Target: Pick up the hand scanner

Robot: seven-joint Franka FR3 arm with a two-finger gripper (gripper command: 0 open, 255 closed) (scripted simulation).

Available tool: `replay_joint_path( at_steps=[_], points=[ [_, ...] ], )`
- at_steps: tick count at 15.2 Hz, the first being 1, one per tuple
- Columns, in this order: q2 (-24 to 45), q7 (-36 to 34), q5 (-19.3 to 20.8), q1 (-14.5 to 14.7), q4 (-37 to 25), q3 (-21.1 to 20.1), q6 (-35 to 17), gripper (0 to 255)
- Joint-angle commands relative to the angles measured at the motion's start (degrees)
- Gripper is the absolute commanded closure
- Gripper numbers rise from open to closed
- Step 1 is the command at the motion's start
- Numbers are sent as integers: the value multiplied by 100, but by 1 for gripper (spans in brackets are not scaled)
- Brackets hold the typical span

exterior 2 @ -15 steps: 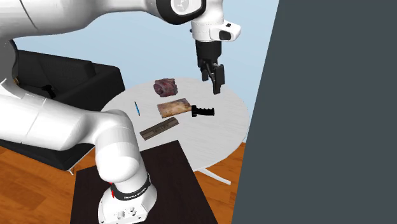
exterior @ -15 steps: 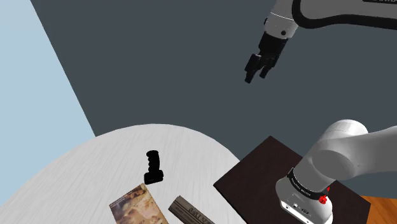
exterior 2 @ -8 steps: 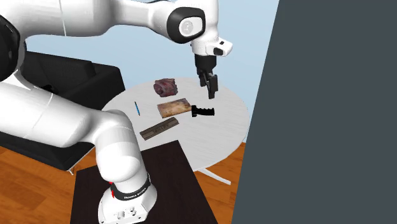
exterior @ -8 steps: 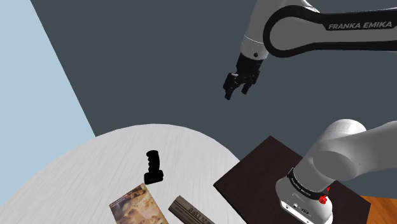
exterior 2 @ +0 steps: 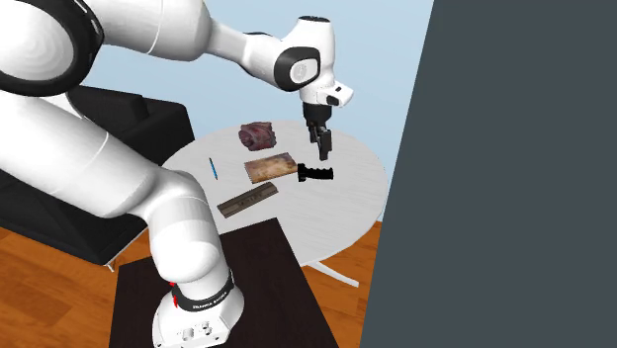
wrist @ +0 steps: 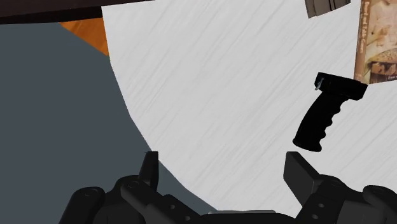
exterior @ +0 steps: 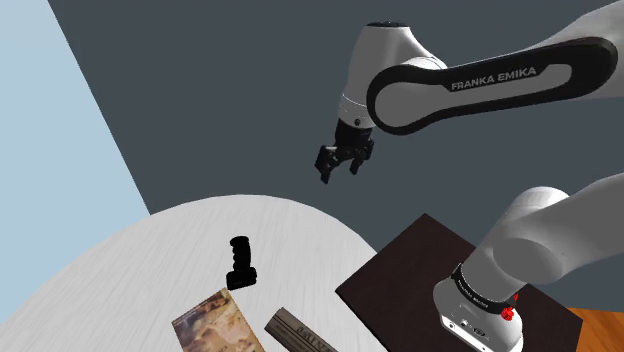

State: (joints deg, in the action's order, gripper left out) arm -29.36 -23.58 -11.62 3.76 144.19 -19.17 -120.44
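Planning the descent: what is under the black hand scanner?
The black ridged-grip hand scanner lies on the round white table, its head close to the brown picture book. The patch beneath it is covered.

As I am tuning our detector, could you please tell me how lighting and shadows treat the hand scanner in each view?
Shoulder view: the hand scanner is a flat black silhouette on the pale table, casting no visible shadow. Second exterior view: even light, no glare on the table. Wrist view: only its ridged outline reads; the open gripper is equally black.
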Motion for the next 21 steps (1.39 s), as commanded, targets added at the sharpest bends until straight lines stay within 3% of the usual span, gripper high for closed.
replay_joint_path(
  at_steps=[1, 7, 13, 16, 21],
  points=[
    [383, -289, -36, 12, -41, -241, -347, 0],
    [1656, -1189, 195, -64, -385, -875, -1239, 0],
    [3144, -2409, 1069, -75, -1008, -1288, -1939, 0],
    [3921, -3080, 1664, 98, -1431, -1270, -2158, 0],
    [5137, -3978, 2445, 657, -2294, -950, -2335, 0]
  ],
)
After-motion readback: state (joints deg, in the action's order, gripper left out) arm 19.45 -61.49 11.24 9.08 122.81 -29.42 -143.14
